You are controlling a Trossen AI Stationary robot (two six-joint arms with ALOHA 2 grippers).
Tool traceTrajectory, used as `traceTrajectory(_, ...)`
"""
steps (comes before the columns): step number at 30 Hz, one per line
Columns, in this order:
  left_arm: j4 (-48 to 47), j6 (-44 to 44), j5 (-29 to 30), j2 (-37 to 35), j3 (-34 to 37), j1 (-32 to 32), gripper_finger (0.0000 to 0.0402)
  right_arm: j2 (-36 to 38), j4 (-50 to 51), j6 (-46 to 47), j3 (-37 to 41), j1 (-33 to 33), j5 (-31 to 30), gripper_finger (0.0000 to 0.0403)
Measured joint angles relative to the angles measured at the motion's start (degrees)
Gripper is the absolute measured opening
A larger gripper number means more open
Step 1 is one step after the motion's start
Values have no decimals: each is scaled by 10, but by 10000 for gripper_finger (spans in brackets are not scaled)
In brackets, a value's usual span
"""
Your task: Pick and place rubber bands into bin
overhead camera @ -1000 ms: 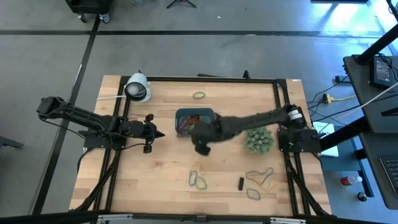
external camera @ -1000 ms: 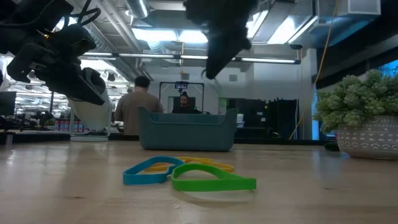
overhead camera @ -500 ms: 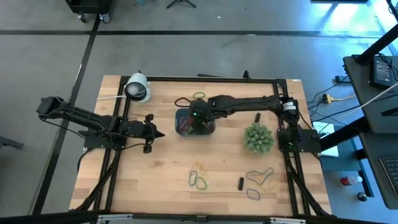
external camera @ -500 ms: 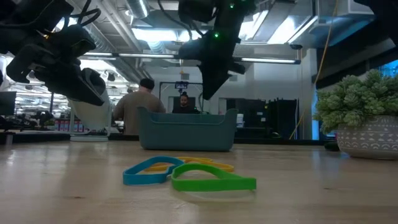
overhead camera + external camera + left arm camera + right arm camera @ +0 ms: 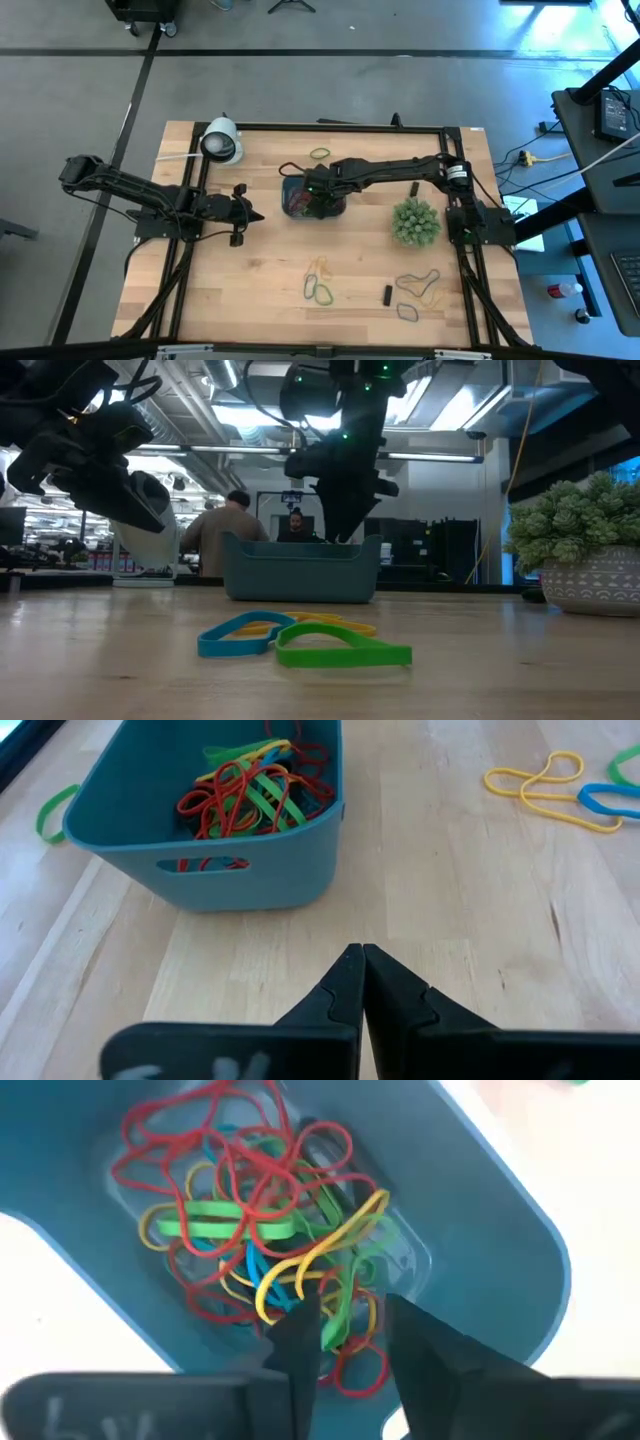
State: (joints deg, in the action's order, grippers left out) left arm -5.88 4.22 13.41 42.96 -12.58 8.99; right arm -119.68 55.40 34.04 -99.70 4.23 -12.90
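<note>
The blue-teal bin [image 5: 313, 195] stands at the table's middle with a heap of red, green, yellow and blue rubber bands [image 5: 250, 1240] in it. My right gripper [image 5: 352, 1345] points down into the bin [image 5: 300, 570], its fingers open just above the heap. More rubber bands lie loose on the table: a green one [image 5: 320, 153] beyond the bin, a cluster [image 5: 318, 287] toward the near edge, another cluster [image 5: 420, 290] at the near right. My left gripper [image 5: 360, 965] is shut and holds nothing, hovering left of the bin [image 5: 210, 820]. My right gripper comes at the heap from above with its fingers apart. A green band [image 5: 335, 1320] and a yellow one [image 5: 300, 1270] show in the gap between the fingers. I cannot tell whether either finger touches them.
A spiky green plant in a pot [image 5: 415, 223] stands right of the bin. A white dome [image 5: 222, 142] sits at the far left. Small black blocks lie near the plant [image 5: 413, 188] and toward the near edge [image 5: 388, 295]. People show in the room behind the table.
My right gripper has swung from the bin's near side toward the far edge until it stands over the bin, sunk toward the heap, rolled a little, and opened.
</note>
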Motion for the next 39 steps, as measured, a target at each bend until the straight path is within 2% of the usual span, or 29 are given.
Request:
traceTrajectory(4, 0, 0, 0, 0, 0, 0, 1, 9, 15, 0, 0, -4, 1, 144)
traceTrajectory(8, 1, -3, 4, 0, 0, 0, 5, 36, 21, 0, 0, -30, -12, 139)
traceTrajectory(16, 2, -4, 4, 0, 0, 0, 2, 80, 40, 23, -1, -139, -17, 86)
traceTrajectory(22, 20, 2, 4, 0, 0, 0, 5, 81, 56, 112, 3, -231, -26, 16)
traceTrajectory(26, 23, 10, 3, 0, 0, 1, 4, 81, 51, 187, 30, -284, -47, 9)
traceTrajectory(33, 22, 24, 22, 11, -19, 43, 3, 80, -84, 288, 145, -360, -62, 4)
traceTrajectory(39, 14, 35, 83, 103, -88, 120, 2, 80, -257, 342, 261, -399, -78, 2)
